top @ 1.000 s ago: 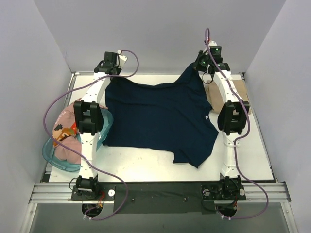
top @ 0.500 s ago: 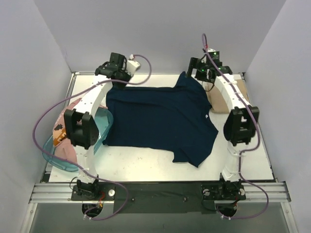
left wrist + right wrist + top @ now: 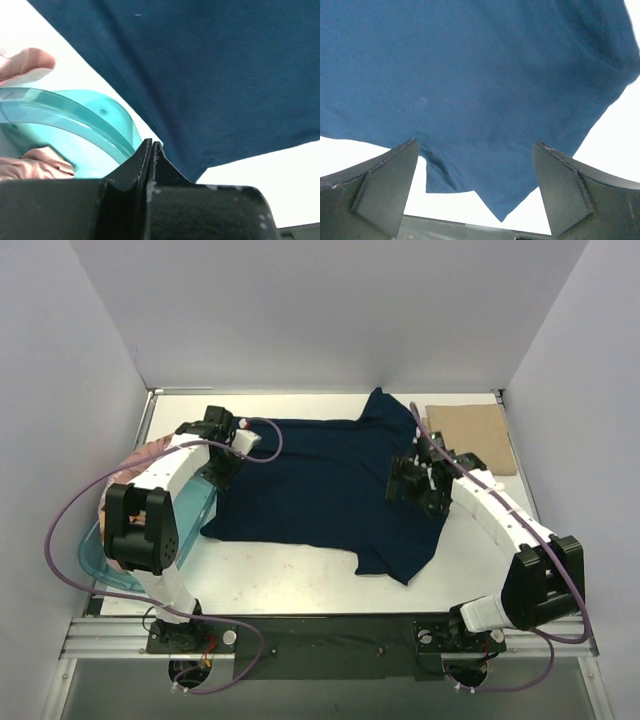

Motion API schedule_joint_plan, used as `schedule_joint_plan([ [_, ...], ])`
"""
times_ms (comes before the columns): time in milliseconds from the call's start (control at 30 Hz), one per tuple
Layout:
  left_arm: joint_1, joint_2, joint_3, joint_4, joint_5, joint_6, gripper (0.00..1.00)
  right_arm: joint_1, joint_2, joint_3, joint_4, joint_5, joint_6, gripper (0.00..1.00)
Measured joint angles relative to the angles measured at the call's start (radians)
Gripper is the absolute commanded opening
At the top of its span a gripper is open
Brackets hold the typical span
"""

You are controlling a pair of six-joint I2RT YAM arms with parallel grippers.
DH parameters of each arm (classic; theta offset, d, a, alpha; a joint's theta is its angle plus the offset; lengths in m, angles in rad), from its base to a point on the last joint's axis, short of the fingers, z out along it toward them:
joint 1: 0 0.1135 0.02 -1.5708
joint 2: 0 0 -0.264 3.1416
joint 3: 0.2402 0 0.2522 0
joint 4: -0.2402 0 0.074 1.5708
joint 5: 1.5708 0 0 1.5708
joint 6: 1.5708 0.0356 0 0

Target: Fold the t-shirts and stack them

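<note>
A dark navy t-shirt (image 3: 330,480) lies spread flat across the middle of the table. My left gripper (image 3: 222,462) hovers at its left edge, beside the tub; in the left wrist view its jaws (image 3: 151,146) are shut with no cloth between them, and the navy t-shirt (image 3: 225,75) lies just beyond. My right gripper (image 3: 400,485) hangs over the shirt's right side. It stands open (image 3: 476,150), with the navy t-shirt (image 3: 480,75) below its fingers and untouched. A tan t-shirt (image 3: 470,438) lies folded at the back right. A pink t-shirt (image 3: 150,455) sits bunched in the tub.
A teal plastic tub (image 3: 105,565) stands at the table's left edge, its rim (image 3: 75,117) close to my left fingers. Grey walls enclose the table on three sides. Purple cables loop from both arms.
Both arms have drawn back from the far edge toward the table's middle. The right gripper let go of the shirt's far right corner and opened; the left gripper closed.
</note>
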Motion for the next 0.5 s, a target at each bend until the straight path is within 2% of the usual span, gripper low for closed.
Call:
schedule_joint_plan([
  [167, 0.048, -0.009, -0.077, 0.13, -0.093, 0.021, 0.0, 0.019, -0.08, -0.229, -0.06, 0.027, 0.106, 0.86],
  [333, 0.127, -0.008, -0.076, 0.216, -0.153, 0.019, 0.03, 0.023, -0.225, -0.363, -0.079, 0.032, 0.175, 0.76],
  [367, 0.142, -0.008, -0.063, 0.225, -0.151, 0.019, 0.1, 0.027, -0.248, -0.38, -0.084, 0.031, 0.187, 0.73],
  [400, 0.151, -0.009, -0.048, 0.228, -0.137, 0.021, 0.22, 0.032, -0.269, -0.397, -0.087, 0.026, 0.201, 0.72],
  [500, 0.151, -0.037, -0.025, 0.222, -0.025, 0.056, 0.41, 0.053, -0.32, -0.45, -0.093, 0.002, 0.237, 0.65],
])
